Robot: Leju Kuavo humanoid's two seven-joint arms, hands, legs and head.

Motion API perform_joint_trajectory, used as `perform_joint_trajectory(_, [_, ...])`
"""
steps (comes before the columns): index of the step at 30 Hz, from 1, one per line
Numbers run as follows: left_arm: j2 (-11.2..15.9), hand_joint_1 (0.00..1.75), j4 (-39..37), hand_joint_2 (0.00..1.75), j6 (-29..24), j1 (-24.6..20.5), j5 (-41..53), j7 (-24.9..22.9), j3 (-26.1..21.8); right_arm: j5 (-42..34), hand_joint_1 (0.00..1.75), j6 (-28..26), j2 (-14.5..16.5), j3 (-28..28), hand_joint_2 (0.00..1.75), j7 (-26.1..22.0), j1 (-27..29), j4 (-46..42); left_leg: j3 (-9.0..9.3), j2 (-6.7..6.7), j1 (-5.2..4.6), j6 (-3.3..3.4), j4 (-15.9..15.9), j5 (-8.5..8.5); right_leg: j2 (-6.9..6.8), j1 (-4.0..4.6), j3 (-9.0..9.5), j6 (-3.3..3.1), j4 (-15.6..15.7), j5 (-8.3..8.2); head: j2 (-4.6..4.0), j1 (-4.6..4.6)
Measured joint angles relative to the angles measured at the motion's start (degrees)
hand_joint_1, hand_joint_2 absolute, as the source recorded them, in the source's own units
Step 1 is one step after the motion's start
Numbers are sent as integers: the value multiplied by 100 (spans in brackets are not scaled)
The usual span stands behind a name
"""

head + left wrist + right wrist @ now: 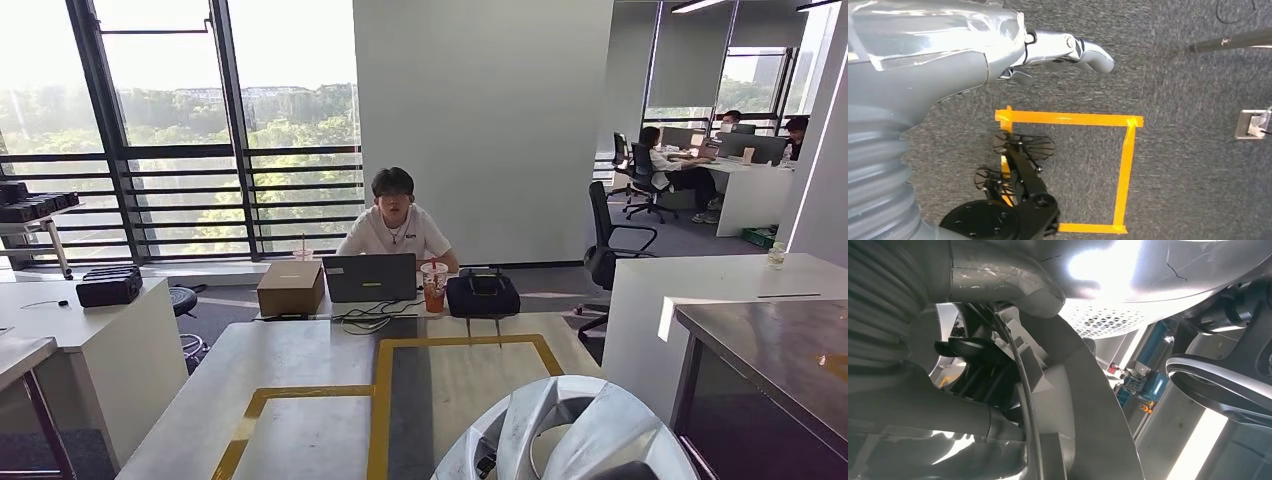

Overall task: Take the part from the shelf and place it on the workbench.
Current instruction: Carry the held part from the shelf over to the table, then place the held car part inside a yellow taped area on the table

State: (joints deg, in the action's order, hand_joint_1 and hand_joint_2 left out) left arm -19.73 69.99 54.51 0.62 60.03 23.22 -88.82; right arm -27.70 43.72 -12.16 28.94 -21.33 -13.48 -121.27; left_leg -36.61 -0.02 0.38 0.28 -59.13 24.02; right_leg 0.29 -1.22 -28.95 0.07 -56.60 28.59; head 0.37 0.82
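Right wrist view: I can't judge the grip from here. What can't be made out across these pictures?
- Right hand: fingers hidden behind the silver part pressed close to the right wrist camera.
- Silver part: lower portion cut off by the head view's bottom edge.
- Left hand: most of it is hidden behind its own grey cover in the left wrist view.

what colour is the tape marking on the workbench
Yellow tape lines on the pale workbench, clearest in the head view.

Silver part cut by bottom edge
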Motion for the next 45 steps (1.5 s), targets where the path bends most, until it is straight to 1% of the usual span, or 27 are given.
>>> perform_joint_trajectory(3, [-2,0,2,175,19,0,40,39,2,-35,175,1,2,-10,175,-27,-3,-19,98,-14,-46,129,174,3,7,21,76,122,-38,7,1,3])
perform_joint_trajectory(5, [-4,0,7,175,43,-6,43,62,2,-72,175,17,-1,-32,175,-62,-7,-31,220,-25,-37,213,223,-24,-3,15,2,172,-255,59,2,-2])
perform_joint_trajectory(6, [-7,0,9,175,50,-15,31,65,2,-90,175,30,-2,-47,175,-80,-17,-35,276,-30,-34,242,235,-19,-8,9,-136,170,-504,143,2,-8])
perform_joint_trajectory(9, [-10,0,11,175,52,-42,-3,57,2,-125,175,65,-2,-78,175,-110,-30,-41,331,-41,-65,296,239,48,-10,12,-844,136,-1554,510,3,-21])
perform_joint_trajectory(10, [-10,0,11,175,52,-44,-15,49,2,-131,175,75,1,-83,175,-111,-29,-41,358,-51,-79,302,238,80,-10,16,-1008,144,-1705,550,3,-24])
perform_joint_trajectory(11, [-10,0,11,175,52,-45,-29,40,2,-137,175,85,6,-87,175,-113,-29,-41,401,-63,-92,303,237,117,-11,18,-1062,171,-1637,478,3,-26])
perform_joint_trajectory(12, [-10,0,11,175,53,-45,-44,31,3,-142,175,93,15,-91,175,-113,-32,-41,459,-75,-103,299,237,159,-11,20,-1004,208,-1353,294,3,-27])
perform_joint_trajectory(13, [-11,0,11,175,53,-45,-55,25,3,-148,175,98,27,-93,175,-114,-37,-41,511,-87,-110,288,237,204,-14,25,-866,237,-928,40,3,-29])
perform_joint_trajectory(14, [-11,0,10,175,53,-48,-61,21,3,-153,175,103,39,-95,175,-116,-44,-40,568,-96,-122,271,229,250,-20,36,-736,221,-532,-166,1,-30])
perform_joint_trajectory(16, [-10,0,9,175,52,-48,-64,14,2,-167,175,117,75,-96,175,-122,-81,-40,612,-101,-137,216,221,323,-27,69,-583,102,-90,-368,-2,-30])
perform_joint_trajectory(18, [-8,0,9,175,52,-48,-63,9,3,-186,175,133,127,-96,175,-124,-122,-41,628,-99,-141,158,188,358,-21,80,-538,-18,-43,-371,1,-25])
perform_joint_trajectory(20, [-2,0,15,175,52,-55,-63,8,3,-201,175,123,181,-93,175,-109,-157,-41,566,-85,-127,98,16,403,-15,49,-455,-69,-23,-369,3,-19])
perform_joint_trajectory(22, [2,0,21,175,52,-60,-68,7,2,-204,175,100,222,-89,175,-90,-196,-40,260,-62,-83,20,-513,577,-17,28,-375,-111,-13,-323,3,-9])
perform_joint_trajectory(24, [3,0,21,175,51,-58,-74,3,2,-207,175,88,251,-86,175,-82,-215,-36,-220,-42,-27,-52,-1246,856,-16,28,-317,-128,-14,-257,3,-2])
perform_joint_trajectory(25, [3,0,20,175,49,-58,-86,-1,2,-209,175,85,260,-85,175,-80,-217,-33,-403,-34,-5,-75,-1458,919,-13,28,-278,-123,-14,-220,3,-2])
perform_joint_trajectory(26, [3,0,20,175,45,-57,-101,-7,2,-212,175,82,266,-84,175,-76,-218,-28,-485,-28,11,-87,-1467,864,-10,28,-227,-117,-14,-181,3,-1])
perform_joint_trajectory(27, [3,0,20,175,37,-57,-122,-17,2,-214,175,73,271,-84,175,-69,-223,-24,-442,-25,20,-86,-1236,673,-8,28,-162,-107,-13,-135,3,-1])
perform_joint_trajectory(29, [4,0,20,175,15,-57,-158,-38,0,-214,175,47,294,-80,175,-52,-254,-12,-159,-19,13,-46,-439,153,-5,31,-22,-79,-9,-40,2,-3])
perform_joint_trajectory(30, [5,0,21,175,7,-57,-169,-46,-1,-214,175,32,314,-75,175,-45,-282,-7,-39,-11,-7,-15,-121,34,1,36,25,-57,-3,1,0,-5])
perform_joint_trajectory(32, [8,0,24,175,2,-50,-175,-53,-1,-214,175,9,357,-55,175,-39,-331,5,50,-6,-55,60,123,29,10,47,65,8,-4,47,-1,-4])
perform_joint_trajectory(35, [-1,0,28,175,6,-43,-175,-54,2,-221,175,-31,385,-13,175,-21,-391,20,195,-19,-52,187,203,14,7,48,83,118,-154,98,3,0])
perform_joint_trajectory(37, [-8,0,30,175,23,-54,-173,-49,2,-234,175,-58,385,16,175,-7,-458,28,320,-24,-36,237,227,31,5,38,-151,114,-606,285,3,-8])
perform_joint_trajectory(40, [-8,0,31,175,62,-57,-167,-43,2,-254,175,-81,378,51,175,-9,-497,48,370,-40,-50,262,222,107,5,36,-860,91,-1602,602,3,-16])
perform_joint_trajectory(41, [-8,0,31,175,68,-56,-165,-43,2,-257,175,-84,373,63,175,-9,-496,57,401,-53,-53,259,221,141,4,36,-997,119,-1669,574,3,-18])
perform_joint_trajectory(42, [-8,0,31,175,75,-56,-165,-43,2,-258,175,-86,369,75,175,-9,-497,67,449,-66,-54,251,220,182,4,35,-1027,160,-1524,441,3,-18])
perform_joint_trajectory(44, [-9,0,31,175,86,-55,-165,-43,2,-261,175,-89,363,94,175,-9,-504,77,561,-89,-55,219,219,279,-5,37,-847,238,-774,-60,3,-21])
perform_joint_trajectory(45, [-9,0,31,175,90,-57,-165,-43,2,-262,175,-89,360,98,175,-9,-512,81,613,-95,-63,194,212,328,-15,47,-752,219,-432,-237,0,-22])
